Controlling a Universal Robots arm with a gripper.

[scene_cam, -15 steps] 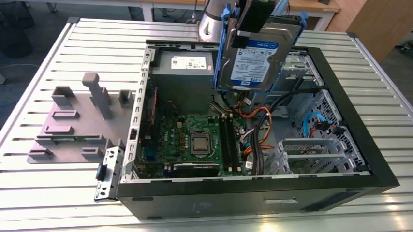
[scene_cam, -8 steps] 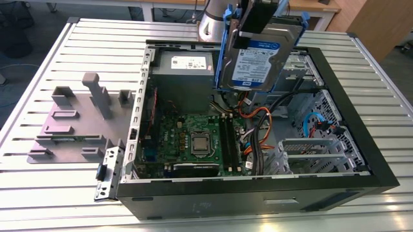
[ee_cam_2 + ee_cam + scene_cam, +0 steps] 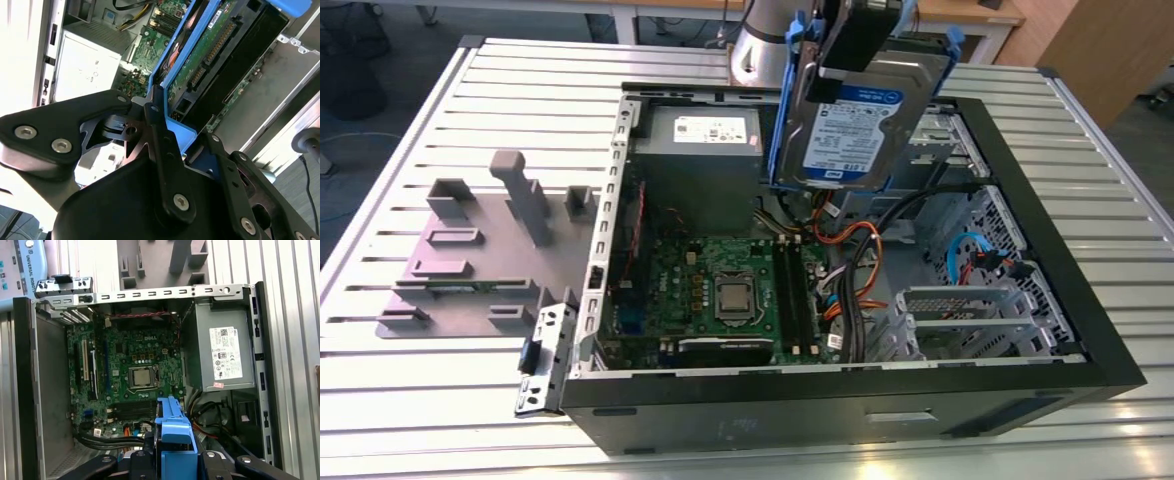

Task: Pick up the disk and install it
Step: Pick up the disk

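Disk: held in the air over the open computer case, hanging just under the claw, well above the worktop.
Claw: fingers pinched on the disk's blue carrier rail at its upper end.
Arm: reaches down over the case's far side, near the power supply.
Disk axis: long axis near upright, slightly tilted; labelled face toward the exterior view.

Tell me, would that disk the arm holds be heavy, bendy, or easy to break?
Probably stiff: the disk hangs on edge from the gripper without sagging. Likely heavy for its size, given its metal body. Its bare circuit board suggests it is fragile, and the smooth blue rails might slip.
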